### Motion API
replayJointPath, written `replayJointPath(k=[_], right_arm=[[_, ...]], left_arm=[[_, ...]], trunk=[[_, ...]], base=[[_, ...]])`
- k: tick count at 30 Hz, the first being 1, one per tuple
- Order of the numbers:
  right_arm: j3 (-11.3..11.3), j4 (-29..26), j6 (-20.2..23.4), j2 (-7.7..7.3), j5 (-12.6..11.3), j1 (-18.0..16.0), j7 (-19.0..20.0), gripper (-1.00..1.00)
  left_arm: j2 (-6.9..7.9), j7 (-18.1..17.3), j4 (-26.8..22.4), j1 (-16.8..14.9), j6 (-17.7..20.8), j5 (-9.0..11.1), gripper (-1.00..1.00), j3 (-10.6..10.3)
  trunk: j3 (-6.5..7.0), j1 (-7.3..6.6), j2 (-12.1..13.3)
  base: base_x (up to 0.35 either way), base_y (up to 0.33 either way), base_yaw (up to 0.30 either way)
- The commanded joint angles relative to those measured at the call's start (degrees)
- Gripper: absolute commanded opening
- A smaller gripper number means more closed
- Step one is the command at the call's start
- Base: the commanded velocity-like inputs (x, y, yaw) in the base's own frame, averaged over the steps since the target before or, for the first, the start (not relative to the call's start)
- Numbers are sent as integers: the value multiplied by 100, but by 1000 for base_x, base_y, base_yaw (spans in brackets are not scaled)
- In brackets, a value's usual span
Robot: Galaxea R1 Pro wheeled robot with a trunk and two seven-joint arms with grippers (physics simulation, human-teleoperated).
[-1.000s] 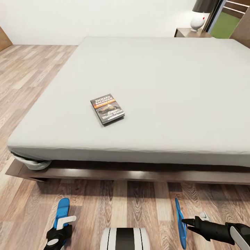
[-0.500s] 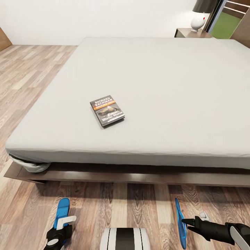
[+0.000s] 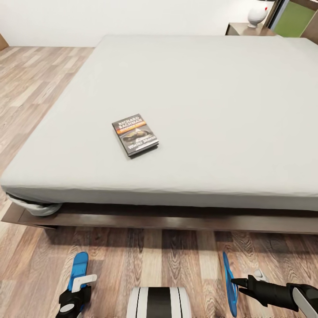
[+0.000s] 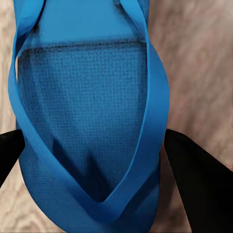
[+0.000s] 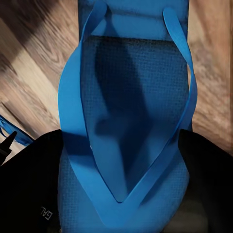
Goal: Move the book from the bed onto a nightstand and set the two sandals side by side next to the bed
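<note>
Sandals (image 4: 87, 121) bright blue, thin | left hand (image 3: 73, 295) grips one | right hand (image 3: 236, 282) grips other (image 5: 128, 126)

A light-brown wood-plank floor (image 3: 39, 101) runs along the near side of the room and off to the left, its boards streaked grey and tan. A plain white wall (image 3: 110, 17) closes the far side. At the far right corner, a dark window frame (image 3: 279, 11) edges a patch of green outside
</note>
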Motion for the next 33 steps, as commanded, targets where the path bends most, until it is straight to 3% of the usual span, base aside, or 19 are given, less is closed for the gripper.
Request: replayJointPath(k=[1,10,17,23,33], right_arm=[[0,0,30,-2,-23,-2,6,-100],[0,0,30,-2,-23,-2,6,-100],[0,0,30,-2,-23,-2,6,-100],[0,0,30,-2,-23,-2,6,-100],[0,0,30,-2,-23,-2,6,-100]], left_arm=[[-2,3,4,-3,-20,-22,-100,19],[-2,2,4,-3,-20,-22,-100,19],[-2,-2,5,-3,-51,-22,-100,19],[5,2,142,-4,-704,-10,-100,19],[6,2,208,-3,-789,-13,-100,25]], trunk=[[-26,1,-3],[-225,25,-15],[-225,25,-15],[-225,25,-15],[-269,30,-17]], base=[[0,0,0],[0,0,0],[0,0,0],[0,0,0],[0,0,0]])
